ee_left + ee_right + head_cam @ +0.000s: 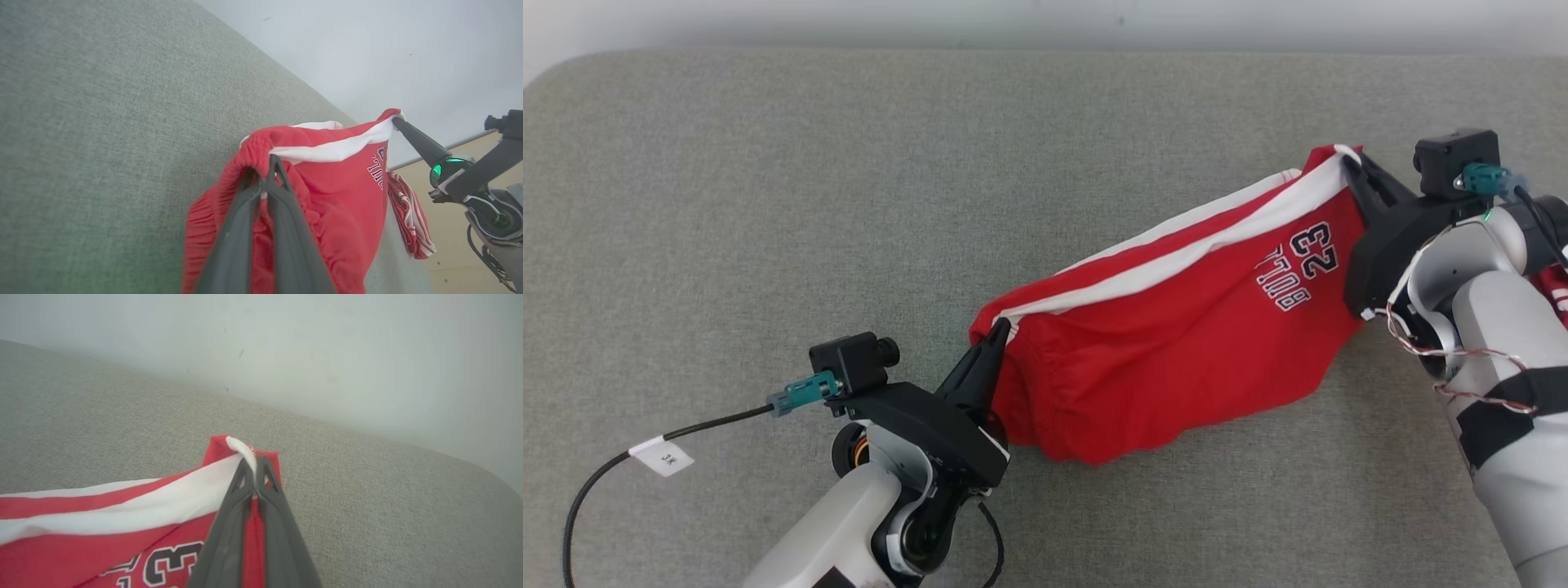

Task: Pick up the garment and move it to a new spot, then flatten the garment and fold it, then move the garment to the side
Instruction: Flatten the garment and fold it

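The garment [1176,327] is a pair of red shorts with a white side stripe and the number 23, stretched between my two grippers above the grey table [768,204]. My left gripper [999,328] is shut on the elastic waistband end at lower centre; in the left wrist view the left gripper [267,161] pinches the gathered red band of the garment [343,179]. At the far right my right gripper [1349,155] is shut on the hem corner. In the right wrist view the right gripper [254,462] clamps the white stripe of the garment [122,510]. The lower edge sags onto the table.
A second red and white striped cloth [410,220] lies at the table's right edge, partly behind my right arm [1503,343]. A pale wall [286,347] runs behind the table's far edge. A black cable with a white tag [662,459] trails from my left wrist.
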